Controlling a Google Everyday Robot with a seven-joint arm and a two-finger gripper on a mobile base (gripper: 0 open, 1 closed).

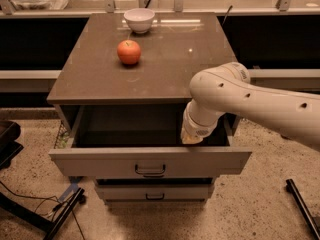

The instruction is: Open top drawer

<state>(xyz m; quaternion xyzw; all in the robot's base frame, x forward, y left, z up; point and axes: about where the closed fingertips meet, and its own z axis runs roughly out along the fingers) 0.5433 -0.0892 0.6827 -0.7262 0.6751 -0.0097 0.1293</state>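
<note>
The top drawer (150, 161) is pulled out wide, showing its deep grey box interior (125, 126). Its flat grey front has a small dark loop handle (150, 171) at centre. My white arm (235, 96) reaches in from the right and bends down over the drawer's right side. My gripper (192, 137) is at the arm's lower end, just inside the drawer behind the front panel, right of the handle. Its tips are hidden by the wrist and the drawer front.
A red apple (129, 51) and a white bowl (139, 20) sit on the brown cabinet top (165, 59). A narrower lower drawer (155, 192) is shut below. A dark stand with cables (30, 209) is on the floor at left, a black bar (302, 206) at right.
</note>
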